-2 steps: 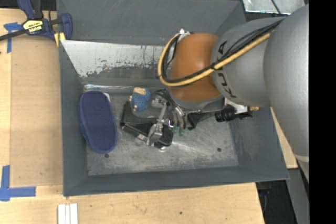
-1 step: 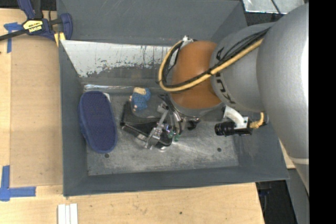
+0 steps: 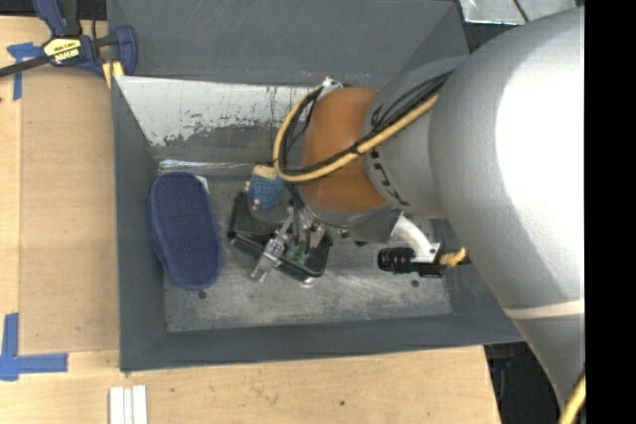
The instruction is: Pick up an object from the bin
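My gripper [image 3: 295, 241] reaches down into the middle of the bin from under the orange wrist cover. It is low over a tangle of small things: a black angular piece [image 3: 245, 219] on its left, and a dark piece with a green edge [image 3: 308, 260] right beneath it. A small metal part [image 3: 264, 266] sticks out to the lower left of the gripper. Just behind it, a small blue cylinder [image 3: 264, 190] with a pale top stands on the bin floor. Whether anything is gripped is hidden by the wrist.
A large dark-blue oval pad [image 3: 184, 228] lies along the bin's left side. A white tube with a black cap [image 3: 409, 253] lies at the right under the arm. The arm covers the bin's right side.
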{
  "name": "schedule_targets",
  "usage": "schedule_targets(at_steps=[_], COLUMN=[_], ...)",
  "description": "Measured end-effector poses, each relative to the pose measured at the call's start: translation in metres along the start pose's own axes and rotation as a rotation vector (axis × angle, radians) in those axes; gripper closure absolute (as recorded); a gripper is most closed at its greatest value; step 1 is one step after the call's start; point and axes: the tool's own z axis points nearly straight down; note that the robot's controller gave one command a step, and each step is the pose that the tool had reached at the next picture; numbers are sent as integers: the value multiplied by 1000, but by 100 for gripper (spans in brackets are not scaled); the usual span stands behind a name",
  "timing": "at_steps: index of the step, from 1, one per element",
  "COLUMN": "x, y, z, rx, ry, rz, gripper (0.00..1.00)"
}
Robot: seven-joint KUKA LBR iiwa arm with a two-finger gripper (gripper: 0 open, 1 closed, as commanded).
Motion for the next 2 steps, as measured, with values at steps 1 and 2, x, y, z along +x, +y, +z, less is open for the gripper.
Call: schedule_targets(at_steps=[1,2], x=[-1,-2], y=[1,2], z=[-2,-4], rx=[-1,-6], ry=[-1,-5], rz=[-2,-2], gripper=[0,100])
